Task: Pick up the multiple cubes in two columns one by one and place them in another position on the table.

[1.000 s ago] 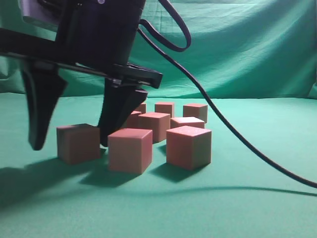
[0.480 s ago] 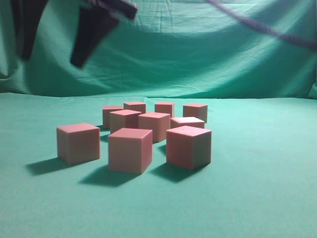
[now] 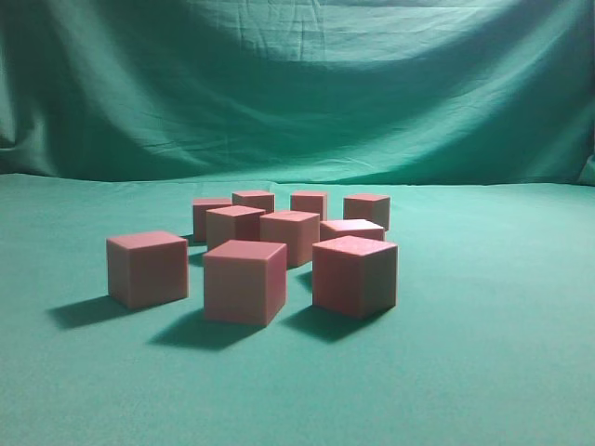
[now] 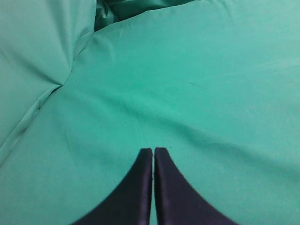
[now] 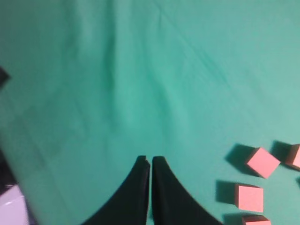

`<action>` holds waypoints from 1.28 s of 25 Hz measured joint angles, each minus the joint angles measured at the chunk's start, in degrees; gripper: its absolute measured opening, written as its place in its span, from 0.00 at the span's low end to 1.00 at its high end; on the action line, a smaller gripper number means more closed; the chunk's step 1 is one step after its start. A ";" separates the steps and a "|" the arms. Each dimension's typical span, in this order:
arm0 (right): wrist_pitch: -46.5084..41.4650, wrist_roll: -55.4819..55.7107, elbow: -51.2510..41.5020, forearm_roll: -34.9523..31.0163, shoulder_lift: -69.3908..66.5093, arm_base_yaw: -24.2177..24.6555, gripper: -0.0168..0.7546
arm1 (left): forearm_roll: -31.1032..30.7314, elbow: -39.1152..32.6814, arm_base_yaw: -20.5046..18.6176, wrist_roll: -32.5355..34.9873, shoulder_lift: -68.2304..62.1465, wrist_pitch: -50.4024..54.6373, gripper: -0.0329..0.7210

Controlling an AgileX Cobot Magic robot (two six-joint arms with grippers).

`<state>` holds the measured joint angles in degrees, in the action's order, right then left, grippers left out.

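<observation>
Exterior view shows ten small pinkish-red matte cubes (image 3: 290, 246) clustered mid-desk on the smooth teal-green cloth desk (image 3: 483, 372); the arm that hung over them a second ago has gone from sight, leaving the leftmost cube (image 3: 147, 268) set apart. Left tool (image 4: 153, 152) and right tool (image 5: 150, 161) are both pressed closed, holding nothing. Seemingly one placement is finished.
</observation>
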<state>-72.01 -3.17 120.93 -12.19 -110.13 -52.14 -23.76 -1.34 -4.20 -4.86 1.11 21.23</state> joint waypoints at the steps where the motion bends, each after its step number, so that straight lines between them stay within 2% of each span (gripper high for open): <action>1: -0.28 0.00 0.09 -0.09 1.70 0.00 0.02 | 0.00 0.00 0.00 0.00 0.00 0.00 0.04; 7: -0.91 -0.92 0.12 -0.34 16.46 0.00 0.02 | 0.00 0.00 0.00 0.00 0.00 0.00 0.04; 12: -1.28 -3.80 -3.61 -2.03 27.87 0.00 0.02 | 0.00 0.00 0.00 0.00 0.00 0.00 0.04; 17: -1.39 -5.31 -13.68 -2.38 40.58 0.00 0.02 | 0.00 0.00 0.00 0.00 0.00 0.00 0.04; 25: -1.41 -5.56 -35.53 -3.00 59.92 0.00 0.02 | 0.00 0.00 0.00 0.00 0.00 0.00 0.04; 32: 4.93 -5.69 -49.36 -6.59 74.88 0.00 0.02 | 0.00 0.00 0.00 0.00 0.00 0.00 0.04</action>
<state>-67.08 -8.86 71.56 -18.79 -35.26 -52.14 -23.76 -1.34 -4.20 -4.86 1.11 21.23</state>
